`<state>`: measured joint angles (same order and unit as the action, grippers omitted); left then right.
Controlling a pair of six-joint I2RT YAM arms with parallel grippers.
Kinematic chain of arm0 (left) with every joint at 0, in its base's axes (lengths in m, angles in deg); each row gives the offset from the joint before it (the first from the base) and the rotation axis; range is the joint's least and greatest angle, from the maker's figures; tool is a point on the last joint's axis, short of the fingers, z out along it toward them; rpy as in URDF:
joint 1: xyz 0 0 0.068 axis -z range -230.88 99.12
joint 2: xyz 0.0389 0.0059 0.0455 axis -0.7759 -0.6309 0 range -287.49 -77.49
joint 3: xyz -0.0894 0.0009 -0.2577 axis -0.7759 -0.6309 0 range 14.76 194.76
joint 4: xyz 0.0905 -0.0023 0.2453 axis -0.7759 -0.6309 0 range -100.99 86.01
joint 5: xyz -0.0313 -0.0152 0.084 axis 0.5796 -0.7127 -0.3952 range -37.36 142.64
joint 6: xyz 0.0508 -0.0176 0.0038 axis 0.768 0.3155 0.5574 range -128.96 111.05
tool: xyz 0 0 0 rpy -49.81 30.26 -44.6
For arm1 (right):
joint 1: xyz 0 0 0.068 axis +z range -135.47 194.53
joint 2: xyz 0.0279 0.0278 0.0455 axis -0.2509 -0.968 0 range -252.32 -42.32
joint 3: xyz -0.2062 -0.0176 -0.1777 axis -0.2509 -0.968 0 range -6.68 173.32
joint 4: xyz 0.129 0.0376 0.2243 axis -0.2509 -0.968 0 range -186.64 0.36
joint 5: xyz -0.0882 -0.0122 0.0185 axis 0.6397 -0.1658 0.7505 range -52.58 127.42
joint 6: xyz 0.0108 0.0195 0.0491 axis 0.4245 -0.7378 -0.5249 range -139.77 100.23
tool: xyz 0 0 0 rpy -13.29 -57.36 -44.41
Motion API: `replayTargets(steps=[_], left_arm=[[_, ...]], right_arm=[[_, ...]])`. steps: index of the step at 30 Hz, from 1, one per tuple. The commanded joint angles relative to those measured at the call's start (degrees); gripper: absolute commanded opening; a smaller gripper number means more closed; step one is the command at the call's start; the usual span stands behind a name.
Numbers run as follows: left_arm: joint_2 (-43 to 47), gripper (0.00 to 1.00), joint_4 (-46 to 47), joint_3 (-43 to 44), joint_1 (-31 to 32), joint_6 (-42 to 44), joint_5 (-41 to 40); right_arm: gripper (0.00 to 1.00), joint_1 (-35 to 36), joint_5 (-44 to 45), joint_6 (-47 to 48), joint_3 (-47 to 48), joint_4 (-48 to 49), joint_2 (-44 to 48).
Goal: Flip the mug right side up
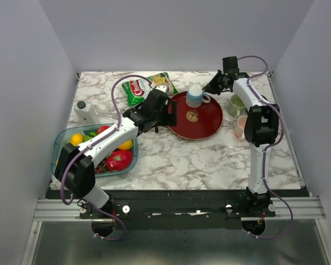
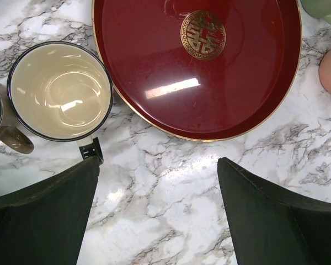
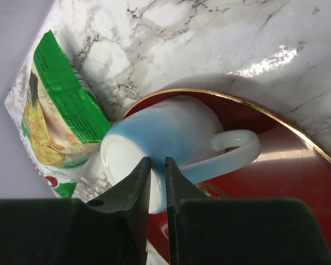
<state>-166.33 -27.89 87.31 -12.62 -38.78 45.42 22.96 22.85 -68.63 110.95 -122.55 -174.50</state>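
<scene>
Blue below and white at its upturned base, the mug (image 1: 195, 96) stands mouth-down on the far-middle part of the red lacquer plate (image 1: 203, 126), its handle (image 3: 240, 144) pointing toward the right side of the table. That places it on the right arm's side, so the right gripper (image 3: 158, 165) is the one reaching in over the far right of the plate. Its fingers are drawn almost together, with only a thin slit between them and nothing visibly caught there. In the wrist view their tips lie over the edge of the white base, though whether they touch it cannot be told. With the jaws this narrow the pose looks better suited to nudging or tipping the mug than to grasping it, and the handle loop lies just beside the tips as a likely hold. The left gripper (image 2: 158, 165) hangs spread wide over bare marble at the near-left rim of the plate, holding nothing, probably parked there to stay out of the way or to steady the plate. A cream enamel mug (image 2: 59, 91) already stands upright just left of the plate. The green snack bag (image 1: 149, 87) lies close to the left of the mug and could be brushed if it tips that way.
</scene>
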Motion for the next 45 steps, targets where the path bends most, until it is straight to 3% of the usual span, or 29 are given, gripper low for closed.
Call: replayTargets(steps=[1,14,20,25,33,42,45], left_arm=[[2.18,0.96,-0.36,-0.83,0.15,0.12,-0.07],[5.08,0.96,0.7,-4.88,0.15,-0.59,-0.07],[5.87,0.96,1.14,-5.67,0.23,-0.76,0.19],[5.52,0.96,1.05,-5.58,0.15,-0.67,0.19],[5.25,0.96,0.61,-5.14,0.15,-0.41,-0.07],[4.2,0.96,0.26,-4.62,0.23,0.29,-0.25],[4.2,0.96,0.26,-4.79,0.15,0.29,-0.25]], right_arm=[[0.23,1.59,0.86,-2.81,-5.2,0.38,6.04],[0.15,4.84,5.07,-3.18,-22.61,7.59,17.3],[0.32,5.11,16.91,1.84,-23.84,6.27,21.34],[0.34,5.02,23.09,1.14,-22.18,6.01,20.74],[0.34,5.02,21.95,-0.97,-7.6,-5.05,7.22],[0.33,5.02,19.94,-0.71,-5.65,-4.71,3.69],[0.28,5.2,17.39,0.6,-6.09,-4.71,3.33]])
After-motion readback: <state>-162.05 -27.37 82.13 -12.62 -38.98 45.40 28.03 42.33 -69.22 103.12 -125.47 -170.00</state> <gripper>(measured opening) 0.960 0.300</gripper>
